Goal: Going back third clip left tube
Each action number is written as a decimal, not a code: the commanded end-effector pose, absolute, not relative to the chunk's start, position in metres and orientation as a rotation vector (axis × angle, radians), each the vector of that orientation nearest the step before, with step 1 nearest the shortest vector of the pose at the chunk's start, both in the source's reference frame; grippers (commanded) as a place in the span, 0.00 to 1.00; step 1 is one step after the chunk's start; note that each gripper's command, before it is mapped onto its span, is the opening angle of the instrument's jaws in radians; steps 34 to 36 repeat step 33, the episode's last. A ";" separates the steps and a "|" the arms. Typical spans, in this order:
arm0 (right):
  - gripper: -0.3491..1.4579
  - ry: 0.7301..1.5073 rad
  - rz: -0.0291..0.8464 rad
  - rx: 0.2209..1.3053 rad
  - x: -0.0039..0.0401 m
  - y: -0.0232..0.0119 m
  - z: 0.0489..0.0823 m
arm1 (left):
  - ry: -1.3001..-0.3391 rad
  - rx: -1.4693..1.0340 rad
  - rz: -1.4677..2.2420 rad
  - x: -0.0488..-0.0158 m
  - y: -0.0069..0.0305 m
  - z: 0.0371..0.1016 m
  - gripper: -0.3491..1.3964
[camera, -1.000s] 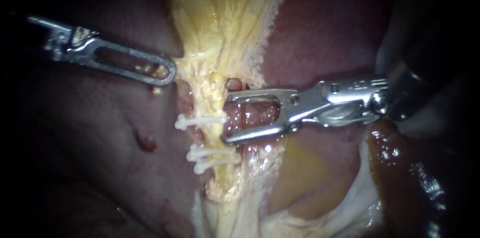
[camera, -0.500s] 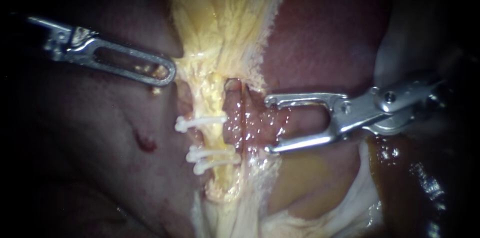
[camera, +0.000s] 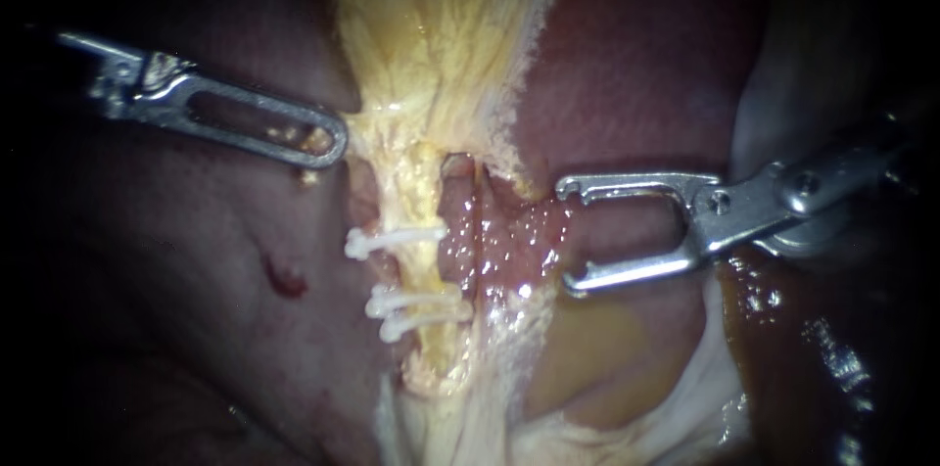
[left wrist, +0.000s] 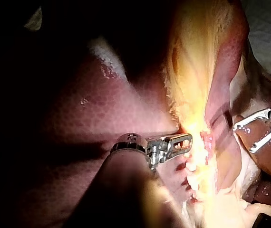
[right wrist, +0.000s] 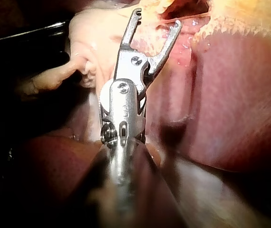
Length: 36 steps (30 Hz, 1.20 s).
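Gaping empty, right instrument [camera: 568, 234] jaws stand right of the left tube [camera: 423, 202], with bare red tissue [camera: 504, 236] between. Three white clips [camera: 397, 238] cross the tube. Left instrument [camera: 328, 145] grips yellow tissue [camera: 367, 128] upper-left of it. Right shaft is lost in dark. Right instrument sits farther from the tube than before.

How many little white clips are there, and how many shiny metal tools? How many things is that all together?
white clips: 3
metal instruments: 2, the left instrument and the right instrument
Total: 5
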<state>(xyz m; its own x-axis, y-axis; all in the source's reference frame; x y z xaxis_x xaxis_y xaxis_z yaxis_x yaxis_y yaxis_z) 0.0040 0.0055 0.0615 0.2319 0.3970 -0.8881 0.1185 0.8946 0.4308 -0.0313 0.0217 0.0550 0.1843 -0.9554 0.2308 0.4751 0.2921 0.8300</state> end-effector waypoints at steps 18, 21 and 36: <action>0.47 1.338 0.191 0.451 0.0038 0.0055 0.0615 | -0.834 0.695 -1.097 -0.0371 0.0202 0.0617 0.00; 0.47 1.338 0.191 0.451 0.0038 0.0055 0.0615 | -0.832 0.697 -1.093 -0.0372 0.0202 0.0620 0.00; 0.47 1.338 0.191 0.451 0.0038 0.0055 0.0615 | -0.832 0.698 -1.092 -0.0371 0.0202 0.0620 0.00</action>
